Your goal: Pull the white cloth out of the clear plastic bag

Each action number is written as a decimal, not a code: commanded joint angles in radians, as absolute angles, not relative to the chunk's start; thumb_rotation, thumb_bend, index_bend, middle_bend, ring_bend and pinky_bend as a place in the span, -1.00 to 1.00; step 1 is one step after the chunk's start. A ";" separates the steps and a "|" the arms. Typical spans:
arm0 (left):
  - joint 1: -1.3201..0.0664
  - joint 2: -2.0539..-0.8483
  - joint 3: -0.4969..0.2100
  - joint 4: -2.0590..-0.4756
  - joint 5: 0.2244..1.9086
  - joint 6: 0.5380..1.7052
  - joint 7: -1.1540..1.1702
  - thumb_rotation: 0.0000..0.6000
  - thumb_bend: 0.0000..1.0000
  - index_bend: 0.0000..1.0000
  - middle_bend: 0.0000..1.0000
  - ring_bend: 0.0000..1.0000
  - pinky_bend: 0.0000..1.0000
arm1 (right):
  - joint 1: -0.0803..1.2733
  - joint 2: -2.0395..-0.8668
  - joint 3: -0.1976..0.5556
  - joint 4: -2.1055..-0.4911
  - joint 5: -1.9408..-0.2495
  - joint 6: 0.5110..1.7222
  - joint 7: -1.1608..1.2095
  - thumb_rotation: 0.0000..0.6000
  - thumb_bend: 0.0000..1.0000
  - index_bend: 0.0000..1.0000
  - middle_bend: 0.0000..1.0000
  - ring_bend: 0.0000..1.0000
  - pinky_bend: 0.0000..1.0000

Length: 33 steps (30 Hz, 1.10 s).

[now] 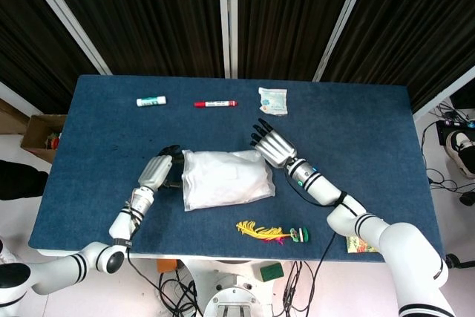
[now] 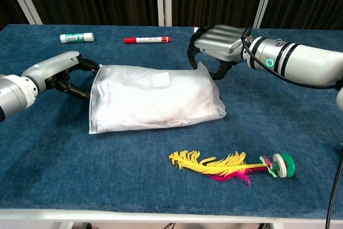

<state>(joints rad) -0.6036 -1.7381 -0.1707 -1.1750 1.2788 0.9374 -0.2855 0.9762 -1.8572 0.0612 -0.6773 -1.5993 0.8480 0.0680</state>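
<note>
On blue felt, puffy clear plastic bag [image 2: 155, 97]

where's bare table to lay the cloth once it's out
Free: the table right of the right robot hand, and the front left corner. Crowded: around the clear plastic bag, with the left robot hand and feather toy close.

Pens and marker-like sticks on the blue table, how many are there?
2. A green and white stick lies near the far left of the table, and a red marker lies just right of it, both beyond the plastic bag. None seems hidden.
</note>
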 commanded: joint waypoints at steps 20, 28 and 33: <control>-0.550 -1.655 -0.171 -1.250 1.285 1.021 -0.266 1.00 0.03 0.58 -0.29 -0.82 -0.83 | 0.871 -1.854 0.014 -0.543 -1.605 1.011 0.217 1.00 -0.04 0.67 -0.11 -0.57 -0.62; -0.485 -1.578 -0.166 -1.298 1.267 1.088 -0.253 1.00 0.03 0.57 -0.29 -0.82 -0.83 | 0.784 -1.739 0.011 -0.577 -1.565 1.025 0.204 1.00 -0.01 0.66 -0.11 -0.57 -0.62; -0.451 -1.541 -0.170 -1.314 1.237 1.108 -0.242 1.00 0.03 0.57 -0.30 -0.82 -0.83 | 0.742 -1.691 0.014 -0.577 -1.537 1.009 0.200 1.00 0.00 0.65 -0.10 -0.57 -0.62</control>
<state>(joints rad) -0.4571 -1.5476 -0.1677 -1.3102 1.2443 1.1040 -0.2451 0.7500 -1.6982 0.0127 -0.5774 -1.5436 1.0134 0.2018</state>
